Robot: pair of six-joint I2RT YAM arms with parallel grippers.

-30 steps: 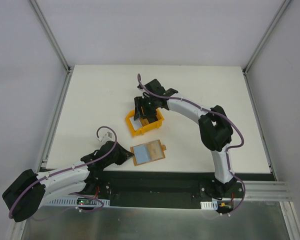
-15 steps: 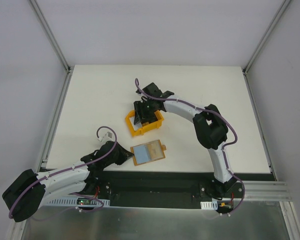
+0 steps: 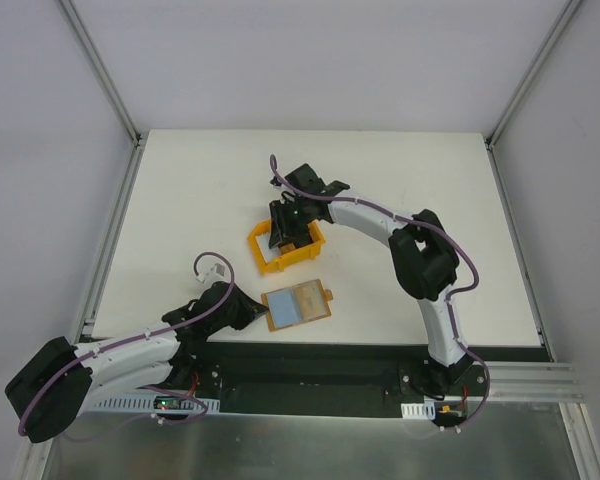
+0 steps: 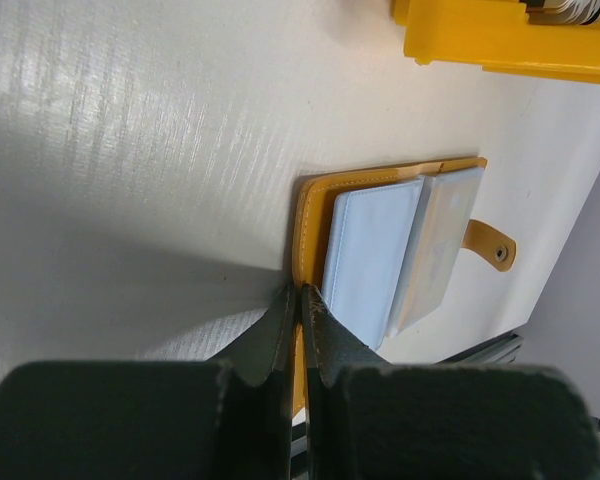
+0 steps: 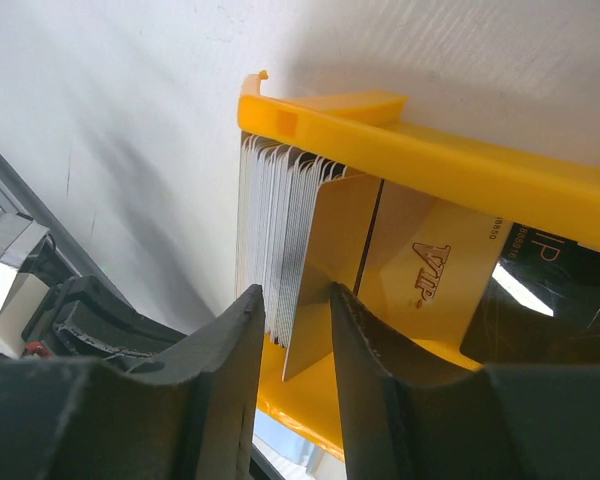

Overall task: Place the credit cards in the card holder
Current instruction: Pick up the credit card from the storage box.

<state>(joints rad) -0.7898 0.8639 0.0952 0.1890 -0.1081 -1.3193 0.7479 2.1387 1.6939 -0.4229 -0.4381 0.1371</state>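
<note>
Right tool (image 5: 293,295) straddles credit cards (image 5: 280,210) inside bin (image 5: 450,170).

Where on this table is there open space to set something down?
Bare table: the far strip beyond the yellow bin, the right side past the right arm, and the left side beyond the left arm. Crowded: the near middle, where the right hand reaches into the bin and the left hand meets the card holder.

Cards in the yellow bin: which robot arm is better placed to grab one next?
Right. The right arm's fingers straddle upright thin grey cards inside the yellow plastic bin. The left arm's fingers are shut beside the open orange-tan leather wallet.
</note>
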